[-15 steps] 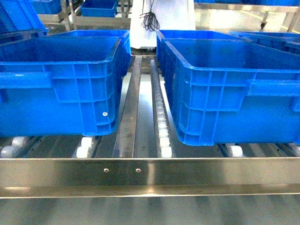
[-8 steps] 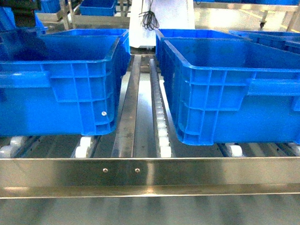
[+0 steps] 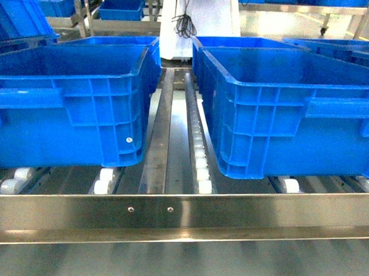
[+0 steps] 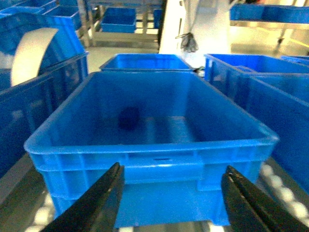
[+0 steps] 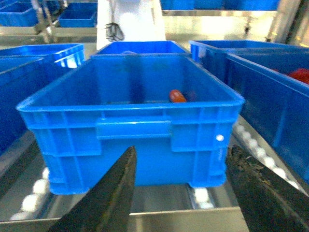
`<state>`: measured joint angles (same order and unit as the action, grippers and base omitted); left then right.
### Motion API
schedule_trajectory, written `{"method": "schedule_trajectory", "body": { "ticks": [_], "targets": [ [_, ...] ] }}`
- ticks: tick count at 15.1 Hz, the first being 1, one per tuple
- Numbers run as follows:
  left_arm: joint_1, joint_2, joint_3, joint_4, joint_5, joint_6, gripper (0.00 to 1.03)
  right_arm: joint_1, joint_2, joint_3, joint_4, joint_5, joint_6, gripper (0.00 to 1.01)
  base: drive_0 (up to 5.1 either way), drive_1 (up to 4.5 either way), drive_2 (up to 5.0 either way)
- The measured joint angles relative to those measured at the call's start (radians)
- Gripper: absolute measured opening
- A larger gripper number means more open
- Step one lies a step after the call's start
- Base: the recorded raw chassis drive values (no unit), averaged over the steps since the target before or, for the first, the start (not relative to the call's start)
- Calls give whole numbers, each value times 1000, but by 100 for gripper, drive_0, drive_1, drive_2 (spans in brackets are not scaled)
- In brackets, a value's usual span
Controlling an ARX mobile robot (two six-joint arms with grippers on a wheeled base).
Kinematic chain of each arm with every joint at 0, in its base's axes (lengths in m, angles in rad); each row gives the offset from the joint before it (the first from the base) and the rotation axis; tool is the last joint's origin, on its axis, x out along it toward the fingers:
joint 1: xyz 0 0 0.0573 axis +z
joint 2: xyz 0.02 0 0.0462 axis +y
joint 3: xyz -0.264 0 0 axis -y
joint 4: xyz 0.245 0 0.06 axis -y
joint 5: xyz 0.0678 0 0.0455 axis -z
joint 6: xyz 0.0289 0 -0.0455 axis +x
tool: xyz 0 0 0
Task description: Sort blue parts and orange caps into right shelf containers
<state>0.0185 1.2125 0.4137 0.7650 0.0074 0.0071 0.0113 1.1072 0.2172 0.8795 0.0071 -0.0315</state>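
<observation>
Left hand [image 4: 170, 203]: seen only in the left wrist view; two dark fingers [image 4: 99, 203] spread wide, nothing between them. It hangs level in front of the near wall of the left container [image 4: 149, 159], apart from it.

Right hand [image 5: 181, 193]: seen only in the right wrist view; its fingers [image 5: 113, 195] also stand wide apart and grip nothing. It is level, facing the front wall of the right container [image 5: 133, 130], not touching it.

Head view: neither arm shows; the two containers sit side by side on the right shelf [image 3: 181, 219], behind its flat metal front rail, with a roller strip [image 3: 199, 156] between them.

Orange cap [image 5: 177, 96]: lies on the floor of the right container, toward the far wall, right of middle. Too blurred to read any numerals.

Blue part [image 4: 129, 117]: a dark blue lump on the floor of the left container, left of middle; probably one of the parts, though the shape is soft in this view.

Red items [image 5: 301, 76]: in the next crate to the right, only partly visible.

Writing: none legible on crates, rail or parts.

White column [image 3: 198, 17]: stands behind the crates, a black cable [image 3: 186, 23] hanging on it.
</observation>
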Motion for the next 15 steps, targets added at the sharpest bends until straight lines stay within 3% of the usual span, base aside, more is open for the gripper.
{"method": "schedule_trajectory", "body": {
  "ticks": [1,4,5,6,8,13,15],
  "targets": [
    [-21,-56,-48,21,-1,0,51,-19,-40,-31,-16,4,15,46,0,0,0],
    [-16,-166,-172,20,-11,-1,13,-11,-172,-98,-74,-6,19,8,0,0,0],
    [-17,-205,-206,13,-10,-4,1,-11,-217,-118,-102,-6,24,2,0,0,0],
    [-19,-256,-234,5,-7,-4,2,-11,-270,-137,-137,-6,24,2,0,0,0],
    [-19,-321,-271,-21,-8,-4,2,-11,-292,-178,-95,-7,24,2,0,0,0],
    [-19,-523,-353,-148,-8,-3,2,-11,-527,-206,-318,-6,25,2,0,0,0],
    [-19,-554,-370,-152,-8,-4,2,-11,-572,-206,-356,-6,25,2,0,0,0]
  ]
}}
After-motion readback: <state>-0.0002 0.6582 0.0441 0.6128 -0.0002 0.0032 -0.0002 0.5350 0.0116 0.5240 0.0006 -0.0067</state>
